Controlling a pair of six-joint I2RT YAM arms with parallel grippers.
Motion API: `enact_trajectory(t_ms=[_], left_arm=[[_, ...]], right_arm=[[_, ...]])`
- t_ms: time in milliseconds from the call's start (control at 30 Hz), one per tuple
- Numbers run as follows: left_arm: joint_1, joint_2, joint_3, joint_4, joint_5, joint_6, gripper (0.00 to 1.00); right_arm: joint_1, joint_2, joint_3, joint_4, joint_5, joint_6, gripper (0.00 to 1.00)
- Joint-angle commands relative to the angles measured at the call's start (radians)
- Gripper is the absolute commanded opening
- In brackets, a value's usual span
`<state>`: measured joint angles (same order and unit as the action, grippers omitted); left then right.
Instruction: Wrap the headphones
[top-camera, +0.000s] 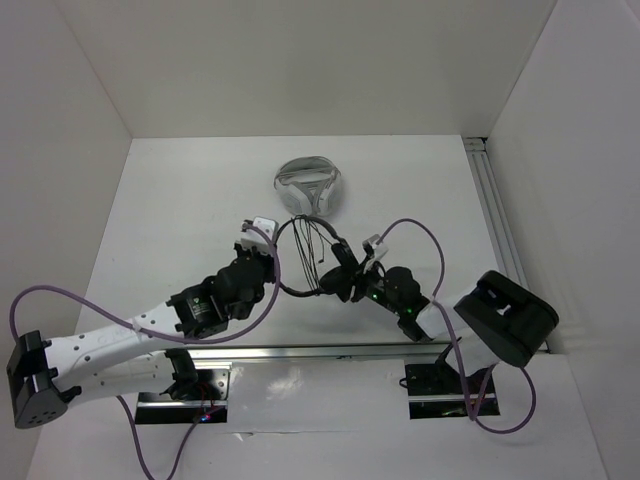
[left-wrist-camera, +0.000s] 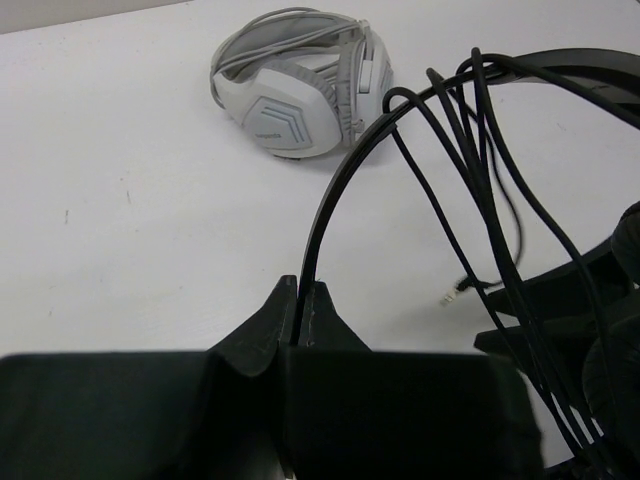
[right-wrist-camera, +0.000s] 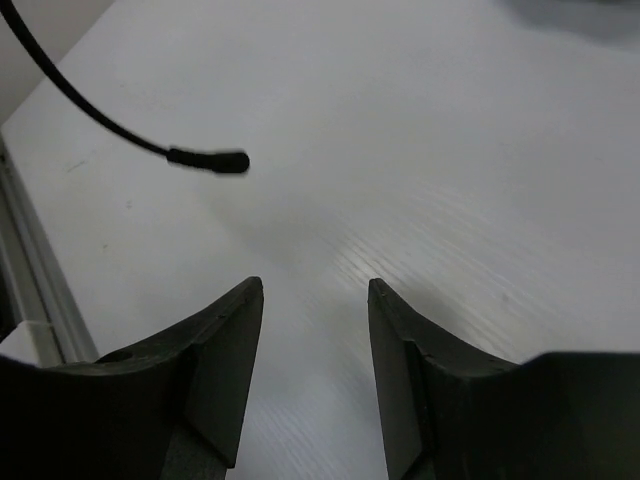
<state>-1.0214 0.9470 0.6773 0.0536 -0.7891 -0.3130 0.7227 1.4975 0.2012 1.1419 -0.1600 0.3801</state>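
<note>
Headphones (top-camera: 300, 262) held above mid-desk (top-camera: 180, 200). The left gripper (left-wrist-camera: 299, 290) is clenched on the thin, likely springy headband (left-wrist-camera: 330, 200); the right gripper (right-wrist-camera: 315, 290) is released and empty. The limp, light cable (left-wrist-camera: 470, 190) tangles easily and is best taken near its plug (right-wrist-camera: 210, 160). A white headset (top-camera: 308, 185) lies toward the far edge.

The white-and-black left arm (top-camera: 120, 345) stretches from the lower left diagonally toward the middle. Its black 2-finger left hand (left-wrist-camera: 300, 300) is pinched tight on a thin black headband (left-wrist-camera: 328, 205), with the fingertips meeting around it. The black-and-white right arm (top-camera: 420, 310) leans in from the right, wrist low. Its black right hand (right-wrist-camera: 315, 295) is parted, gripping nothing, with only white tabletop (right-wrist-camera: 450, 150) between the 2 fingers.
</note>
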Motion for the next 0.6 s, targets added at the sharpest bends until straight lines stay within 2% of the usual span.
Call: enact_trajectory(t_ms=[0,133,367,567], left_arm=[[0.0,-0.037,0.07,-0.014,-0.029,0.006,0.0],[-0.009,-0.063,0.057,-0.023,0.001,0.006,0.0],[-0.009,-0.083,0.034,-0.049,0.01,-0.023,0.0],[-0.009,-0.103,0.025,-0.13,-0.01,-0.081,0.0]], right_arm=[[0.003,-0.089,-0.04,-0.056,0.19,-0.024,0.54],[0.003,-0.177,-0.06,-0.14,0.302,-0.024,0.58],[0.003,-0.292,-0.06,-0.277,0.5,0.008,0.58],[0.003,-0.544,-0.071,-0.488,0.683,0.072,0.6]])
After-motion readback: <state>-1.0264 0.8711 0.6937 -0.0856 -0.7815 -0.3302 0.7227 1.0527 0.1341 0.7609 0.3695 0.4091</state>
